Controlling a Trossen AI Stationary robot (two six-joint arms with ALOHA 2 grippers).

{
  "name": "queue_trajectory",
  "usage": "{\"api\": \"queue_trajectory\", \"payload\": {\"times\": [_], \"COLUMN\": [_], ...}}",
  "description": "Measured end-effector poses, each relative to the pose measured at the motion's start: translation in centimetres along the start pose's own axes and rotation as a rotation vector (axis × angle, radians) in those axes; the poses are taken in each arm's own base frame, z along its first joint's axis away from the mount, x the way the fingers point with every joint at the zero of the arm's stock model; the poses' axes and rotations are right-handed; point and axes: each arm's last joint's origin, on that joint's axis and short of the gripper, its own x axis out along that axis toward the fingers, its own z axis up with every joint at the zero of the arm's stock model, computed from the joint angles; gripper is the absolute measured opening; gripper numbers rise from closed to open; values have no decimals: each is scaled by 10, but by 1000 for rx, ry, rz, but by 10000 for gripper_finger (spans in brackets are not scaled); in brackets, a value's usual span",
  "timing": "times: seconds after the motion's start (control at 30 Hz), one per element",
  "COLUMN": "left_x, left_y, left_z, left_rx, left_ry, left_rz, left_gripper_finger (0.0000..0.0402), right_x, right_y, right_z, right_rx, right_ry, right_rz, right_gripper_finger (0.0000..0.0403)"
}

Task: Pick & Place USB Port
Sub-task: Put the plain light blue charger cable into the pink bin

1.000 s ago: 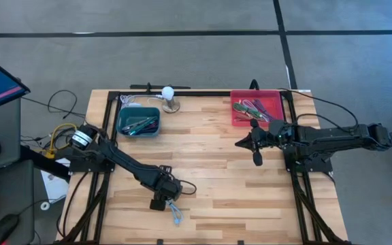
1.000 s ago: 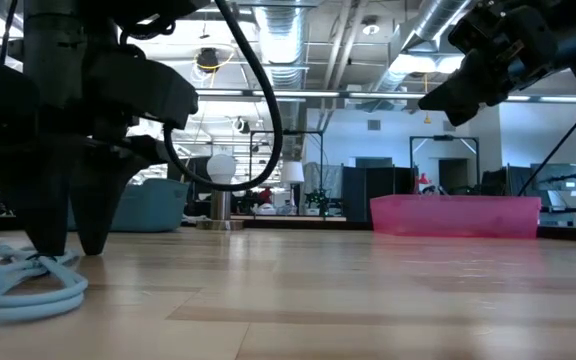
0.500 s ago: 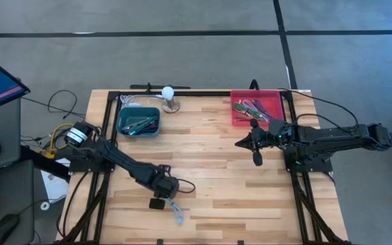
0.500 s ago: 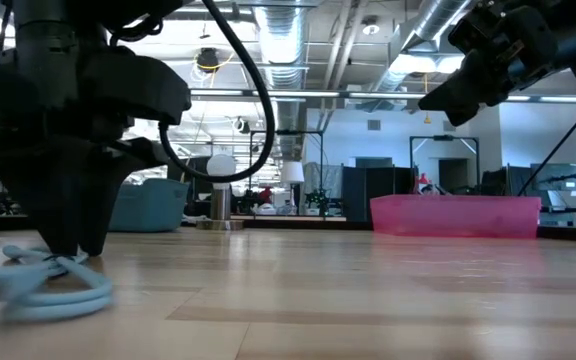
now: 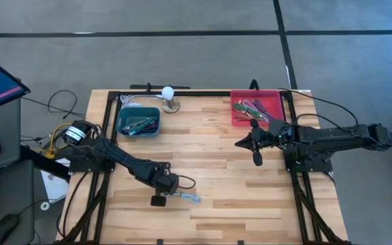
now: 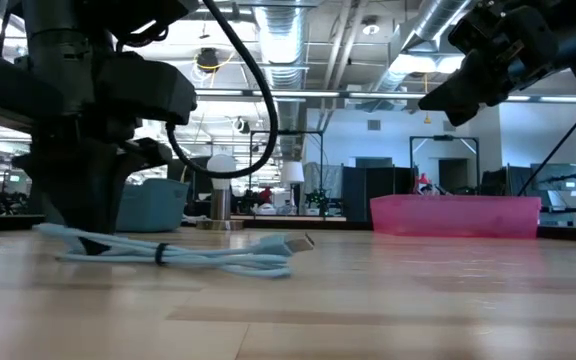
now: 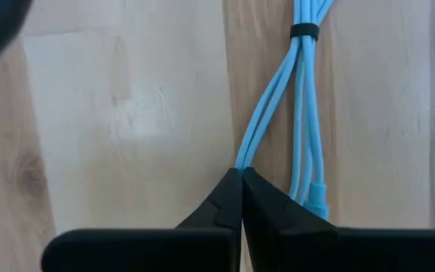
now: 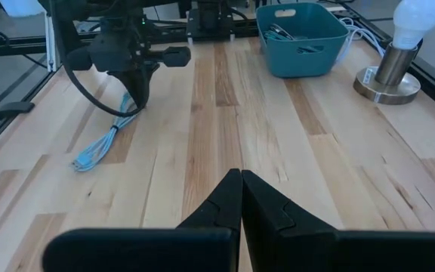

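Light-blue bundled USB cable (image 5: 186, 197) has swung since a second ago: it lay trailing toward 6 o'clock under the left gripper (image 5: 163, 190), now it stretches toward 3 o'clock along the wooden slatted desk (image 5: 216, 170). Left gripper has dragged it round, fingers pinched together on one end of the bundle; wrist view shows the strands running out from the closed fingertips, black tie (image 7: 304, 31) further along. Cable is still flat on the desk at about 6 o'clock, well apart from the teal plastic bin (image 5: 138, 120) and red plastic tray (image 5: 278, 101). Judgement: grasp made, lift pending. Left arm reaches low, diagonal. Right gripper (image 5: 255, 141) hovers closed, empty, high near the red tray.
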Motion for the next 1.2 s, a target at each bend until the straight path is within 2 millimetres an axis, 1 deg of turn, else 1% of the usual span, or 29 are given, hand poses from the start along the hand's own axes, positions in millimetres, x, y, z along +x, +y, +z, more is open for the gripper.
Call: {"api": "queue_trajectory", "payload": {"times": [0.2, 0.33, 0.43, 0.7, 0.8, 0.87, 0.93, 1.07, 1.2], "left_x": [-1, -13, -29, -94, -107, -108, -104, -78, -56], "left_y": [4, 8, 10, 21, 22, 22, 21, 17, 11], "left_z": [3, 5, 7, 7, 5, 4, 5, 6, 18], "left_rx": [-8, -39, -52, -121, -133, -130, -120, -92, -89], "left_ry": [-42, -97, -162, -417, -463, -464, -446, -356, -369], "left_rz": [84, 129, 152, 266, 258, 245, 212, 171, 81], "left_gripper_finger": [2, 1, 1, 1, 1, 1, 1, 1, 3], "right_x": [0, 0, 0, 0, 0, 0, 0, 0, 0], "right_y": [0, 0, 0, 0, 0, 0, 0, 0, 0], "right_z": [0, 0, -1, -1, -1, -1, -1, -1, -1], "right_rx": [0, -8, -8, -8, -8, -8, -8, -8, -8], "right_ry": [1, 3, 5, 9, 9, 10, 10, 10, 9], "right_rz": [0, 0, 0, 0, 0, 0, 0, 0, 0], "right_gripper_finger": [0, 0, 0, 0, 0, 0, 0, 0, 0]}}
